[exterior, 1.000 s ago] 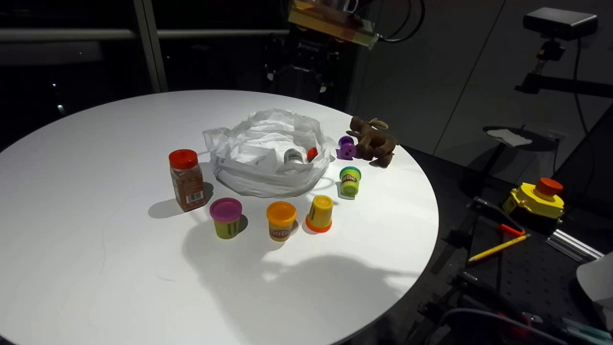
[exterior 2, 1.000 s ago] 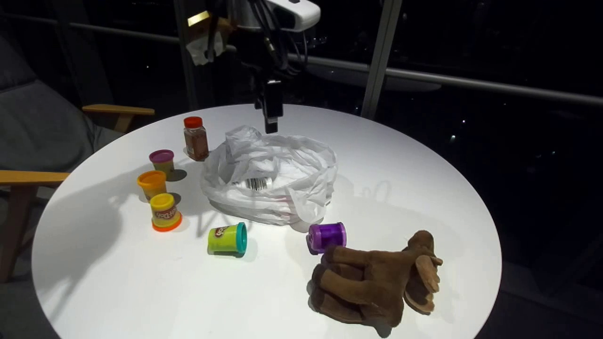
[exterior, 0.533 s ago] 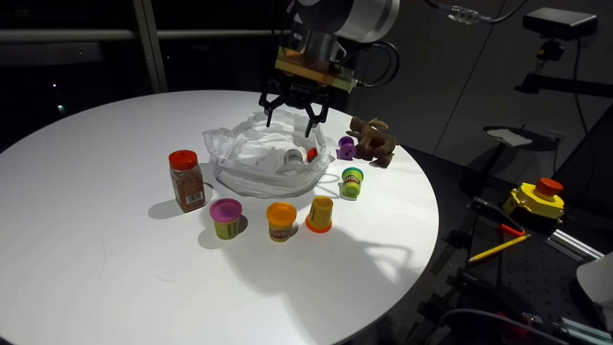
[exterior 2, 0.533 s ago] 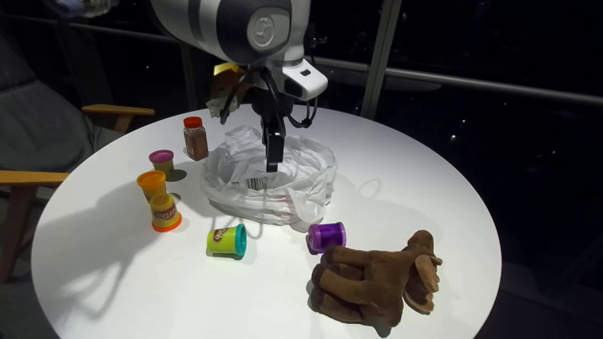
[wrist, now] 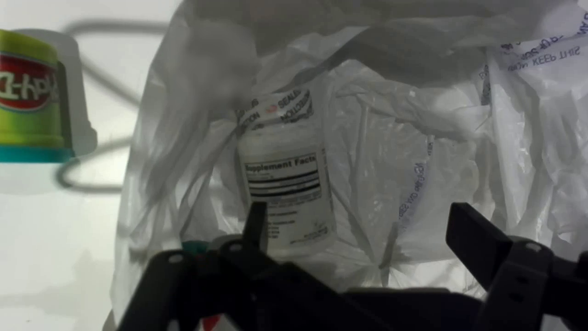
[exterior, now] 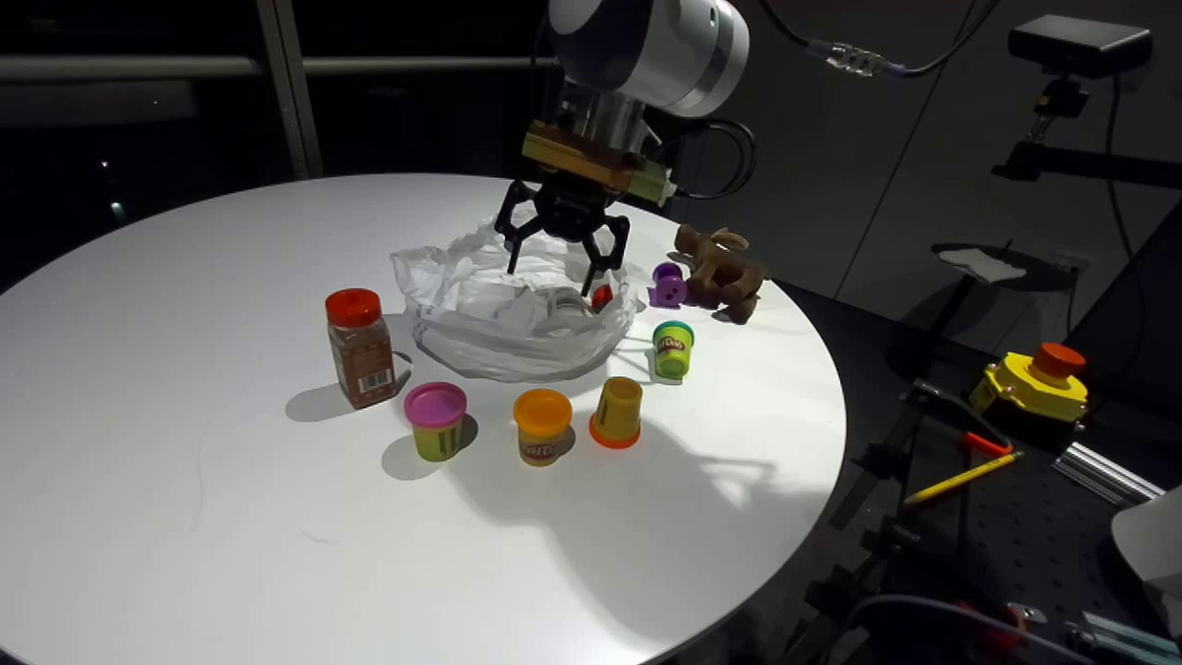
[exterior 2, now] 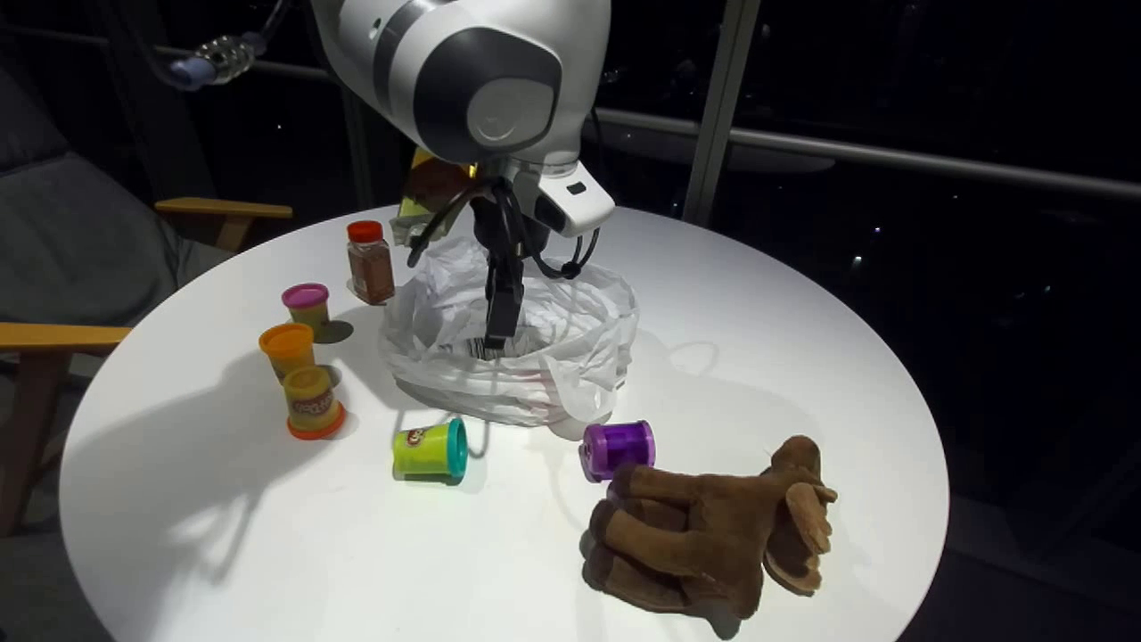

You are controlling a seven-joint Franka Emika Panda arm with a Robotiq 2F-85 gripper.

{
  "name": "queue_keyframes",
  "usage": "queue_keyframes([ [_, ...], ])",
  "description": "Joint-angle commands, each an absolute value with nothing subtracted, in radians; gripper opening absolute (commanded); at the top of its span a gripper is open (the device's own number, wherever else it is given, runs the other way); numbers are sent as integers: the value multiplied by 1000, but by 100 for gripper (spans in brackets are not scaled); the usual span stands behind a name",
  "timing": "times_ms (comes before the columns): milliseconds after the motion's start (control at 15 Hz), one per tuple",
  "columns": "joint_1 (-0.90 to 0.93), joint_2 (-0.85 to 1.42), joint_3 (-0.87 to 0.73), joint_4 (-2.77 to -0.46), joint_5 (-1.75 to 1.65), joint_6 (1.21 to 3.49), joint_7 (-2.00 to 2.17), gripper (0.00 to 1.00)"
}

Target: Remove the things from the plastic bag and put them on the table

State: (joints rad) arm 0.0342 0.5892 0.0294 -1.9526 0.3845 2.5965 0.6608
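Observation:
The white plastic bag (exterior: 517,356) lies open on the round table in both exterior views. In the wrist view a white supplement bottle (wrist: 289,179) lies inside it, with its lower left part behind a finger. A red item (exterior: 602,296) shows at the bag's side in an exterior view. In the wrist view a teal bit (wrist: 195,247) shows beside the bottle, mostly hidden by the gripper. My gripper (exterior: 548,283) is open and empty over the bag's mouth, pointing down. In the wrist view its left finger overlaps the bottle's lower end and its right finger is over bag film.
A red-lidded jar (exterior: 361,356), a pink-lidded tub (exterior: 436,425), an orange tub (exterior: 542,429), a yellow tub (exterior: 616,411) and a green tub (exterior: 672,351) stand or lie around the bag. A purple tub (exterior 2: 618,450) and a brown plush toy (exterior 2: 704,535) lie nearby.
The arm has come down from above and behind the bag, and the open gripper is now low over the bag's mouth. The bag and the things on the table look unmoved.

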Motion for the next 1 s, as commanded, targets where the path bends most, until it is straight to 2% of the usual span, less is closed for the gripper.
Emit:
queue_keyframes([
  [0, 35, 597, 27, -1935, 406, 2542, 656, 100],
  [333, 31, 631, 31, -1915, 410, 2493, 648, 100],
  [400, 32, 639, 30, -1910, 409, 2486, 650, 75],
  [467, 35, 646, 28, -1906, 406, 2480, 652, 74],
  [533, 38, 650, 26, -1902, 402, 2476, 654, 68],
  [733, 45, 637, 17, -1912, 393, 2477, 660, 38],
  [867, 44, 604, 14, -1931, 397, 2491, 661, 23],
  [933, 42, 585, 13, -1939, 400, 2496, 662, 22],
])
